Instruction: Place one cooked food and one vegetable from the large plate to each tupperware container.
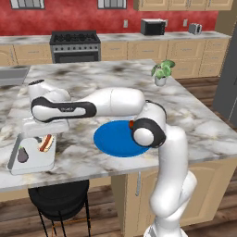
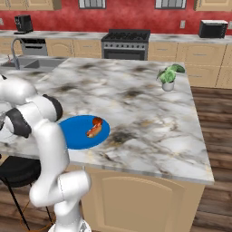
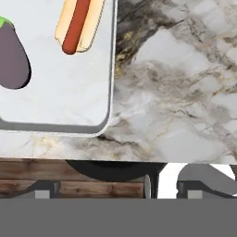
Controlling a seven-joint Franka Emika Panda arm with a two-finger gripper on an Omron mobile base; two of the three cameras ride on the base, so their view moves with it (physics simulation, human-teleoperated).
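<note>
A: What lies nearest the gripper?

B: Its jaws stand wide apart and grip nothing. In the hand view the counter's front edge runs just beyond the tips. A little farther and to the left of them is the rounded corner of the light grey tray. It is pale, with a thin raised rim.

A: What is in that tray?

B: A hot dog, a red sausage in a tan bun, lies at the far side. Beside it, well apart, is an eggplant, dark purple with a green cap. In the left base view the same tray sits at the near left corner of the marble counter, under the hand, holding the eggplant and the hot dog.

A: And the large plate?

B: The round bright blue plate is on the counter off to the arm's right of the hand, partly behind the elbow. The right base view shows the plate bearing another hot dog near its right rim.

A: Farther on?

B: A small potted plant stands near the far right corner.

A: Any writing?

B: There is a small dark mark on the arm's forearm, too blurred to read.
</note>
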